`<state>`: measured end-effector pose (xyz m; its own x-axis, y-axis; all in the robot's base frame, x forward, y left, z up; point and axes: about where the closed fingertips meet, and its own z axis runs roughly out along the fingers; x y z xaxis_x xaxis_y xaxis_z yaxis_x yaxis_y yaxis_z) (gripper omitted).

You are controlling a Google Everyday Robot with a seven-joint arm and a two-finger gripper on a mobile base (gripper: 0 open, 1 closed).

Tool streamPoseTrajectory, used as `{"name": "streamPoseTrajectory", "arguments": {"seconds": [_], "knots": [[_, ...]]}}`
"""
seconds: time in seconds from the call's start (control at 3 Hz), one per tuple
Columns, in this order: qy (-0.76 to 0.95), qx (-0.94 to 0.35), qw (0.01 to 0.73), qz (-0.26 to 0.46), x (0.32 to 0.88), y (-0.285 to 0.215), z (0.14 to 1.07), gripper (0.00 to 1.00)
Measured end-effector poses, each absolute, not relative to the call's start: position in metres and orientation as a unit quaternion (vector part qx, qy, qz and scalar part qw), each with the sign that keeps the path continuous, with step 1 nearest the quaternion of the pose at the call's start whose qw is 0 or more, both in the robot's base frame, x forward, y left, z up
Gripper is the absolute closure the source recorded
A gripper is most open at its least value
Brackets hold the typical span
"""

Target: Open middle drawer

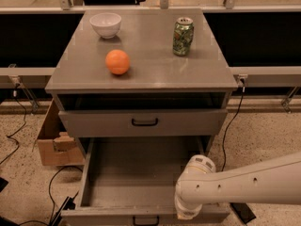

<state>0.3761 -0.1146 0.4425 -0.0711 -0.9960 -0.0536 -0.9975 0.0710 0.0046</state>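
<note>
The middle drawer (136, 168) is pulled far out of the grey cabinet and shows a plain grey, empty interior. Its small black loop handle (145, 220) sits at the centre of the front panel, at the bottom edge of the view. My white arm comes in from the right. The gripper (187, 211) hangs over the drawer's front right rim, to the right of the handle. The narrower drawer above (145, 122) has its own black handle and a dark gap over it. The tall bottom drawer is out of view.
On the cabinet top (155, 74) stand a white bowl (105, 24), an orange (117, 61) and a green can (183, 36). A cardboard box (54, 142) and cables (56, 187) lie on the floor to the left. A dark object (242, 212) lies on the floor to the right.
</note>
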Motion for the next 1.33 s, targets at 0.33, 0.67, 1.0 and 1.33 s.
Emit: {"name": "streamPoseTrajectory", "arguments": {"seconds": [0.33, 0.67, 1.0, 1.33], "knots": [[0.733, -0.68, -0.007, 0.032, 0.343, -0.123, 0.446, 1.0], [0.733, -0.68, -0.007, 0.032, 0.344, -0.123, 0.446, 1.0], [0.738, -0.672, -0.033, 0.053, 0.303, -0.138, 0.445, 1.0], [0.738, -0.672, -0.033, 0.053, 0.305, -0.138, 0.445, 1.0]]}}
